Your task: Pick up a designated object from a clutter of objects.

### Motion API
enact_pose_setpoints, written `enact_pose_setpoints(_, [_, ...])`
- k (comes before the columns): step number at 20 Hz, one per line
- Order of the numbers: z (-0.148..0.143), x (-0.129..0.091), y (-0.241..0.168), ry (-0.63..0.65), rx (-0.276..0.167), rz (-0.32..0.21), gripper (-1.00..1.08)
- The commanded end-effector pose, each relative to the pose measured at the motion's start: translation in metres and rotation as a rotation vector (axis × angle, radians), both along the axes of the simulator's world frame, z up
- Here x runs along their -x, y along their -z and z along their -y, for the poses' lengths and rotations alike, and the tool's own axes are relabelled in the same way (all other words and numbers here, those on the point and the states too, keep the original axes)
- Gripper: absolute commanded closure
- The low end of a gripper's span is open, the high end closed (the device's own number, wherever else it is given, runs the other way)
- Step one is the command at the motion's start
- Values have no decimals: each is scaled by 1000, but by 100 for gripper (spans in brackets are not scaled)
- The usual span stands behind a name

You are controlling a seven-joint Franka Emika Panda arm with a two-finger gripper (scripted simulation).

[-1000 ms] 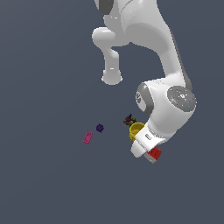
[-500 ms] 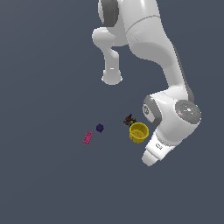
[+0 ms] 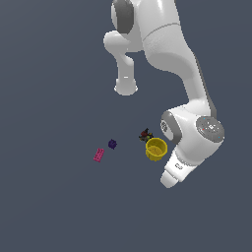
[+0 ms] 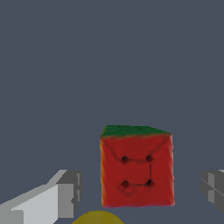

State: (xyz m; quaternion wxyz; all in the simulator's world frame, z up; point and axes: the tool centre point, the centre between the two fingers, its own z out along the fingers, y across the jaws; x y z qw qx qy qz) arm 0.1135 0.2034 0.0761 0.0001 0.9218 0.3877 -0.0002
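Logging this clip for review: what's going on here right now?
A single Panda arm is bent low beside the yellow cup. In the wrist view the open gripper straddles the red-green cube, fingers apart on either side, not yet touching it. The pink brick, purple block and a dark red-black item lie untouched nearby.

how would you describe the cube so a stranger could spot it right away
In the wrist view, find the two grey fingers; the cube sits between them, untouched. Unlike the yellow cup at its edge, it is boxy, with a red face, green face and small dark dots.
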Motion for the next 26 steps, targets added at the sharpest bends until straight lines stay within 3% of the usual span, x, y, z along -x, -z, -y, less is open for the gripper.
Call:
enact_pose_setpoints(1, [0,1,10,-1,0,-1,-92])
enact_pose_setpoints(12, [-1,0,43,-4,0,0,-92])
enact_pose_setpoints(13, [-1,0,43,-4,0,0,108])
enact_pose_setpoints(26, [2,0,41,-3,0,-1,108])
